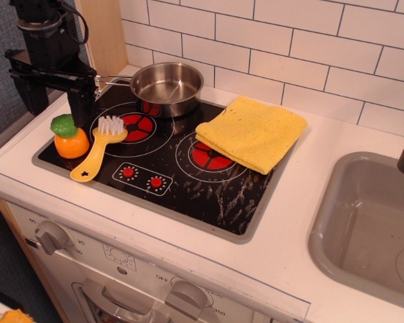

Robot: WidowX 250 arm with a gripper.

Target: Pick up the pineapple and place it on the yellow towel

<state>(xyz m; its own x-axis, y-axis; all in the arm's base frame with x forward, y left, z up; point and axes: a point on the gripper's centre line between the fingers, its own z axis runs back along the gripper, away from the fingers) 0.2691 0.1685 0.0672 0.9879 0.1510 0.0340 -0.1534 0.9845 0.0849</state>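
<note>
The pineapple (70, 138), a small orange toy fruit with a green leafy top, stands on the front left corner of the black stovetop (182, 178). The yellow towel (251, 132) lies folded over the back right corner of the stovetop. My gripper (56, 106) is open, its two black fingers (79, 108) pointing down, hanging just above and behind the pineapple. It holds nothing.
A yellow-handled brush (99, 146) with white bristles lies right beside the pineapple. A steel pot (166, 87) sits behind the left burner. A grey sink (370, 229) is at the right. White tiled wall behind.
</note>
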